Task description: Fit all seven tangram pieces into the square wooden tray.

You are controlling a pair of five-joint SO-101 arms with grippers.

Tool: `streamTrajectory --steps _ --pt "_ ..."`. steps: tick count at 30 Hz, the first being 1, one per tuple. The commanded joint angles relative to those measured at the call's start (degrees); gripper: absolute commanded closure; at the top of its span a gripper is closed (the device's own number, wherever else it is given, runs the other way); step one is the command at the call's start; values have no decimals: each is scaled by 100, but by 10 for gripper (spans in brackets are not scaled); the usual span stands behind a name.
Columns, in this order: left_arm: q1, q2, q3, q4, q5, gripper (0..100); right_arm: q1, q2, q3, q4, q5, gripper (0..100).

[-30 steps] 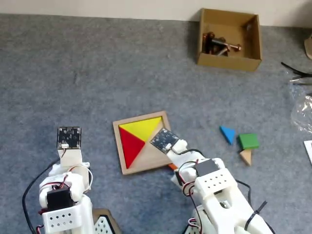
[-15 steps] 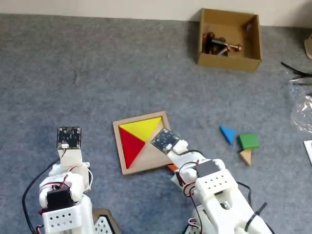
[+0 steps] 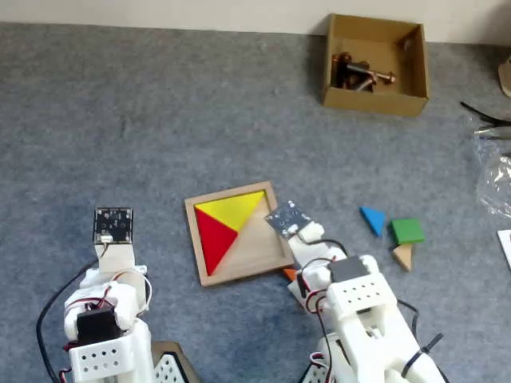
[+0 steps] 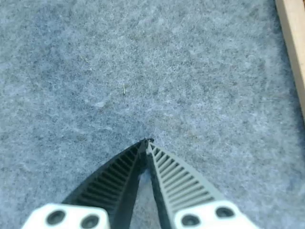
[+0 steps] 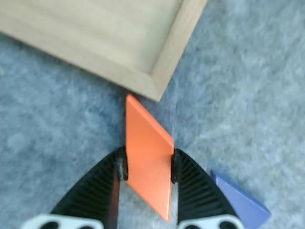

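Your tray (image 3: 259,243) sits mid-desk (image 3: 120,104), nearer the near edge, turned a bit askew. Two pieces are in it: the yellow triangle (image 3: 231,209) is against the far rim and the red triangle (image 3: 211,235) against the left rim. They meet along one side, and the rest of the tray floor is bare wood.

The orange piece (image 5: 145,133) is a parallelogram. It lies on the desk's grey felt just outside the tray's near right corner, one tip just beside the rim — can't tell if it touches. Your right gripper (image 5: 148,164) is clamped on it, one finger on each long side. A purple piece (image 5: 238,200) lies on the felt just beside one of those fingers.

Right of the tray and well apart from it there's a loose cluster. The blue triangle (image 3: 372,219) is just beside the green square (image 3: 407,230), and the tan triangle (image 3: 404,255) is just beside the square's near side.

Your left gripper (image 4: 147,145) is left of the tray, low over bare felt, with its fingers together and nothing between them.

A cardboard box (image 3: 375,100) sits toward the desk's far right corner with copper-coloured metal bits inside.
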Motion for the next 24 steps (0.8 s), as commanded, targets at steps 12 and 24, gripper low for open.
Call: streamTrajectory --steps 12,24 --pt "-75 -31 110 26 53 995 119 -66 -1297 391 -70 990" --pt "-75 -31 110 26 53 995 163 646 -1965 -303 -862 989"
